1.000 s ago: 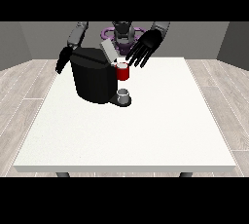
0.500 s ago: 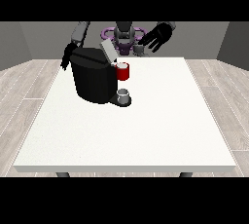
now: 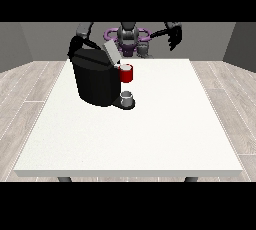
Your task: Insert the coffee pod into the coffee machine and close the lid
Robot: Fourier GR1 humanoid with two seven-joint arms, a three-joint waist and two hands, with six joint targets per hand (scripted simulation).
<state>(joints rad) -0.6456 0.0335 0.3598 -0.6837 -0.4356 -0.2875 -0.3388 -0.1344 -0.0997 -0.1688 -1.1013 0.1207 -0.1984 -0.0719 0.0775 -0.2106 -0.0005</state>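
The black coffee machine (image 3: 95, 81) stands on the far left part of the white table (image 3: 150, 134). Its grey lid (image 3: 111, 53) is tilted up. A red thing at the machine (image 3: 127, 73) sits at its front top. A grey thing (image 3: 127, 97) rests on the machine's base below it. The hand at the view's right (image 3: 175, 36) hangs in the air beyond the table's far edge, well right of the machine, with its fingers relaxed and nothing in it. The hand at the view's left (image 3: 75, 48) is behind the machine's top left corner, partly hidden.
The robot's torso (image 3: 128, 36) is behind the table's far edge. The table's side edges lie near the grey floor at both sides.
The hand at the view's right has drawn back from the red thing at the machine, rising and moving to the right. The hand at the view's left has risen from beside the machine to behind its top left corner.
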